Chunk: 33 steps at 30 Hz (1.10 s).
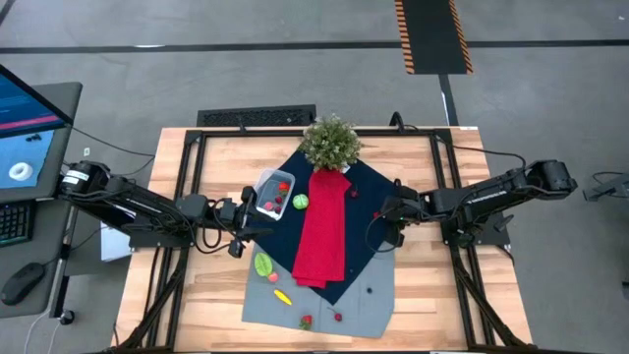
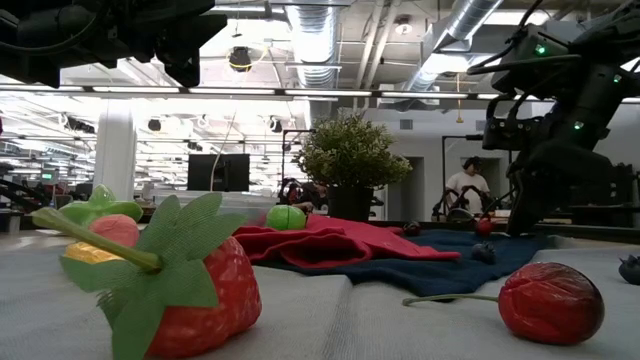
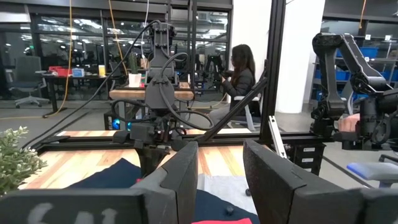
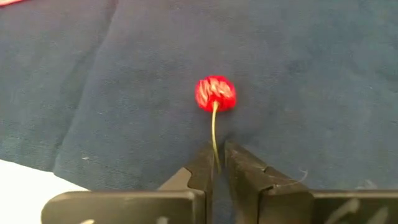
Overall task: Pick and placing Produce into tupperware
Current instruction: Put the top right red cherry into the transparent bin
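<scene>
My right gripper stands over the dark blue cloth, partly open at a small red cherry. My left gripper is open and empty, held level beside the clear tupperware, which holds red pieces. A green round piece lies at the red cloth's edge. On the grey cloth lie a green leafy piece, a pink one, a yellow one, a strawberry and another cherry. My right gripper has the cherry's thin stem loosely between its two fingertips, near the stem's free end. The fingers point down from above and lie along the stem. The red fruit sticks out ahead of the fingertips on the blue cloth.
A bushy potted plant stands at the far middle. A red cloth strip lies across the blue cloth, between the two grippers. The grey cloth reaches the near edge. A person sits beyond the table.
</scene>
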Each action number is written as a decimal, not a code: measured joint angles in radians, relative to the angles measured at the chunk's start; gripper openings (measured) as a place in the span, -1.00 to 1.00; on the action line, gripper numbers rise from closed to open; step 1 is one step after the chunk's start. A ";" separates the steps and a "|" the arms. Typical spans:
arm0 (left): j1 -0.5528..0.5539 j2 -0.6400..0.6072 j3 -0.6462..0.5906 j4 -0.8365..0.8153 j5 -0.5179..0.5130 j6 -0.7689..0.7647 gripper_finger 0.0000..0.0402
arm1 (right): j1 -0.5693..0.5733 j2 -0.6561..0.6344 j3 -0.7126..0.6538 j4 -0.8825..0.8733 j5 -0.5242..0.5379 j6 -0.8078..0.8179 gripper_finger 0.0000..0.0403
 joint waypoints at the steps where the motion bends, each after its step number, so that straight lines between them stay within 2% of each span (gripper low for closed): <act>1: 0.000 0.000 0.000 0.000 0.000 0.000 -0.42 | 0.000 0.000 0.000 0.000 0.000 0.000 -0.68; 7: 0.000 0.000 0.000 0.000 0.000 0.000 -0.42 | 0.000 0.000 0.000 0.000 -0.006 0.000 -0.74; 23: 0.000 0.000 0.000 0.000 0.000 0.000 -0.42 | 0.000 -0.001 0.002 0.009 -0.006 -0.024 -0.73; 33: 0.000 0.000 0.000 0.000 0.000 0.000 -0.42 | -0.001 0.000 0.060 -0.008 -0.035 -0.052 -0.78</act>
